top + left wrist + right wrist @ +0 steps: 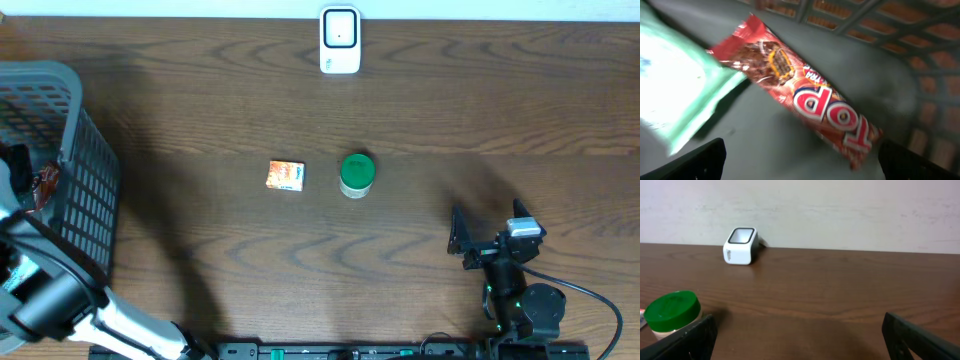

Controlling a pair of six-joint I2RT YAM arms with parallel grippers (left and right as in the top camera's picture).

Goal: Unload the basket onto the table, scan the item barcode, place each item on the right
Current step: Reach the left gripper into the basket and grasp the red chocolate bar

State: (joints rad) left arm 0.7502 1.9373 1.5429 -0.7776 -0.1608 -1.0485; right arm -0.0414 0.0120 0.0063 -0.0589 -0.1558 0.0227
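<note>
Wooden table (200, 100): left hand (805, 162) spread over red snack packet (805, 95) inside basket (85, 180). Right hand (800, 347) spread, near green-lidded jar (356, 173).

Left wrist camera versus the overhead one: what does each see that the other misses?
Only the left wrist view: a red wrapper lettered TOP beside a pale green packet, with the left fingers spread wide, holding nothing. Only overhead: the white scanner at the table's far edge, an orange box and a green-lidded jar side by side mid-table, and the right fingers, open. Both: the grey basket, seen from inside by the wrist camera and from above overhead, where only a reddish glimpse shows within.
</note>
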